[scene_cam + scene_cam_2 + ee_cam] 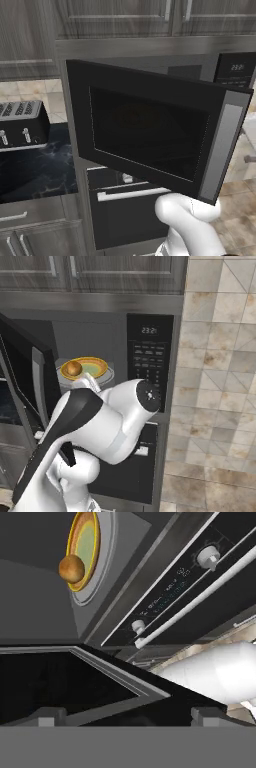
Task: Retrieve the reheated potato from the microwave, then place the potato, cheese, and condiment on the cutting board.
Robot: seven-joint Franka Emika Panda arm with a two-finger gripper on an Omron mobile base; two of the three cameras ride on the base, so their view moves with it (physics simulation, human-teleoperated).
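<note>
Golden-brown potato (71, 568) sits on yellow plate (85, 542), upper left of hand view, inside microwave (150, 356) with door (150, 135) swung wide. Gripper (127, 716) spread fully, holding nothing. Best to clear door edge, then approach level, straddling potato before closing.

Microwave (150, 135) open door hides the cavity in left base view; toaster (20, 125) cut off at left edge.
</note>
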